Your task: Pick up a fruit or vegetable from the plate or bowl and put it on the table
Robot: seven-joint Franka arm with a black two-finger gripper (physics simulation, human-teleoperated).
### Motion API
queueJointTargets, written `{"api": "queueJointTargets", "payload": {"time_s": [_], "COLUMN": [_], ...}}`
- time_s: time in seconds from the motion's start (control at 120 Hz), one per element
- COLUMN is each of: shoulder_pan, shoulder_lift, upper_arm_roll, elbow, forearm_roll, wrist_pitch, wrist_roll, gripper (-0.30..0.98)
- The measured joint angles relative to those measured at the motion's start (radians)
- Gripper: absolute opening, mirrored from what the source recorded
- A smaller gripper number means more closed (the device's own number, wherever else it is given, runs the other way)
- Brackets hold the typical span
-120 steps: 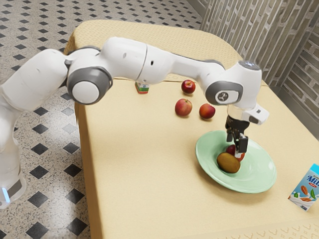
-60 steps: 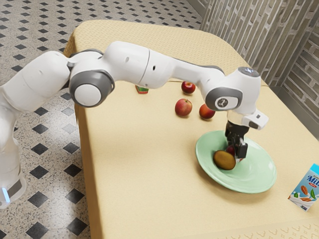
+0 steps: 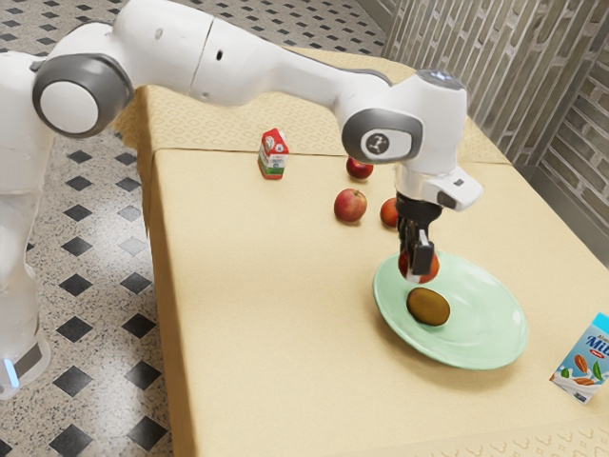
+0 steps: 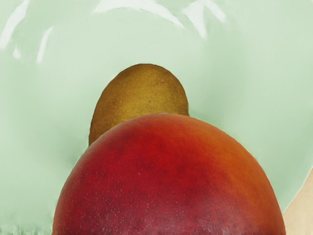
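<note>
Up from the middle of the plate (image 3: 490,328) and toward the exterior view's left, my gripper (image 3: 417,270) has lifted the red-orange fruit (image 3: 432,268). Both fingers grip it, and it hangs above the plate, near the rim, with a corner of tablecloth (image 4: 302,208) showing beyond that rim in the wrist view. Under it and just to one side, a brown kiwi (image 3: 428,307) lies in the plate. Past the rim, on the table (image 3: 257,305), three red fruits crowd the space behind my gripper: one (image 3: 389,212) partly hidden by it, another (image 3: 350,206) beside that, and a third (image 3: 359,168) farther back. Near them stands a small red carton (image 3: 273,157); a blue milk carton (image 3: 582,362) stands apart, on the plate's other side.
</note>
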Motion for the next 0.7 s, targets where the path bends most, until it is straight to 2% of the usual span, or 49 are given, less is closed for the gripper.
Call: {"api": "queueJointTargets", "payload": {"time_s": [0.167, 0.317, 0.375, 0.467, 0.7], "shoulder_pan": [0.0, -0.001, 0.001, 0.005, 0.002], "shoulder_lift": [-0.131, -0.152, -0.153, -0.156, -0.162], "upper_arm_roll": [-0.007, -0.008, -0.01, -0.014, -0.015], "elbow": [-0.193, -0.228, -0.229, -0.231, -0.233], "forearm_roll": [0.0, 0.001, -0.002, -0.008, -0.012], "wrist_pitch": [0.004, 0.005, 0.005, 0.003, -0.004], "wrist_roll": [0.005, 0.008, 0.01, 0.016, 0.027], "gripper": [0.28, 0.28, 0.43, 0.55, 0.66]}}
